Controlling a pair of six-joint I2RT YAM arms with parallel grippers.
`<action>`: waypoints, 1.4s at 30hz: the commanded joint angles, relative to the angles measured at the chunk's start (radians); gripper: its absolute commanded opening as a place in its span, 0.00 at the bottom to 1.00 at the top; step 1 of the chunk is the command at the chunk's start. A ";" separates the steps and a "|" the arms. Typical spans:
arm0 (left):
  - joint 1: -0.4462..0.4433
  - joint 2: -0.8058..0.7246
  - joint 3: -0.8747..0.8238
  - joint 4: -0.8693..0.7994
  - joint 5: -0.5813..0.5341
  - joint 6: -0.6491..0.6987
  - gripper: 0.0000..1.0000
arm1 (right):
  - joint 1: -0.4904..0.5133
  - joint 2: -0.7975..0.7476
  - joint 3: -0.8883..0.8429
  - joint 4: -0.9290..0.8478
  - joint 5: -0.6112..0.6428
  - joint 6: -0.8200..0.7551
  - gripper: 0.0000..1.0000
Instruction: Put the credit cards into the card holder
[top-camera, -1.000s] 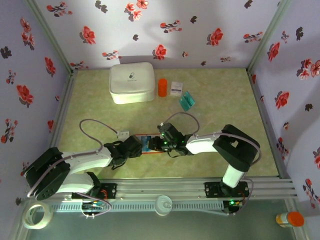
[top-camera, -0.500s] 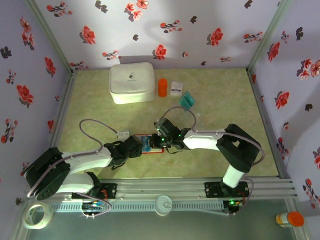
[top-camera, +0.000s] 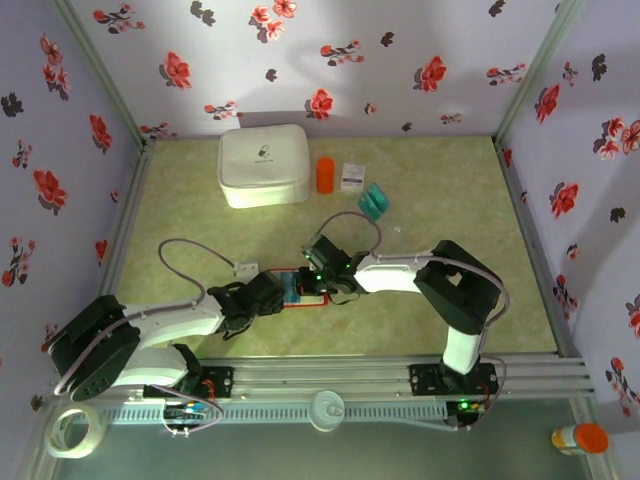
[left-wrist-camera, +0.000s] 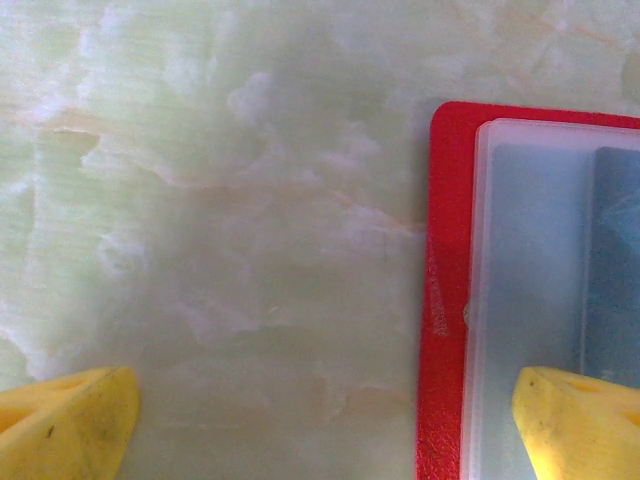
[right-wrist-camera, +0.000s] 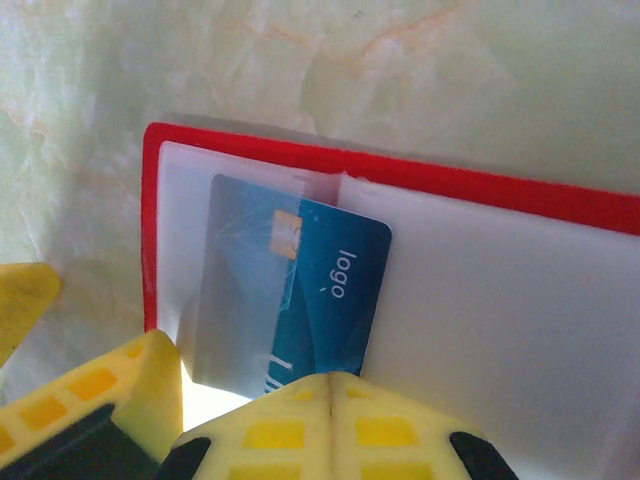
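Seen from above, a pale green marbled bench (top-camera: 200, 240) stood inside walls papered with red flowers. The card holder (left-wrist-camera: 445, 300), a flat red wallet, lay open with its pale side up. It was close to the near edge of the bench, a little left of the middle, and the two arms reached in from either side.

The left fingers (top-camera: 279, 296) were at the wallet's left edge. The left wrist camera showed them spread wide, one yellow tip over bare bench and the other over the wallet's pale inside, grasping nothing.

The right fingers (right-wrist-camera: 330, 400) were clenched, yellow tips pressed together, right at the near edge of a blue card (right-wrist-camera: 340, 285). Whether they pinched that edge or only touched it could not be told.

The blue card lay on the wallet's pale inside and was printed with the word "logo". One side of it looked dimmer under a translucent pocket; the other side was bare and bright.

The teal cards (top-camera: 375, 202) lay together well apart from the wallet, in the far half of the bench just right of the middle. Along the far edge stood a small white printed box (top-camera: 352, 176), an orange cylinder (top-camera: 325, 174) beside it, and a large white rounded case (top-camera: 263, 165) left of both
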 joint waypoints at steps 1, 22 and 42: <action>0.008 -0.005 -0.027 -0.028 0.001 -0.016 0.97 | 0.013 0.048 0.031 -0.014 -0.012 -0.002 0.03; 0.133 -0.080 -0.037 -0.119 0.035 -0.028 0.97 | 0.030 0.061 0.043 0.005 -0.021 0.027 0.02; 0.133 -0.020 -0.050 -0.041 0.076 0.009 0.97 | 0.057 0.067 0.116 -0.024 -0.025 0.040 0.03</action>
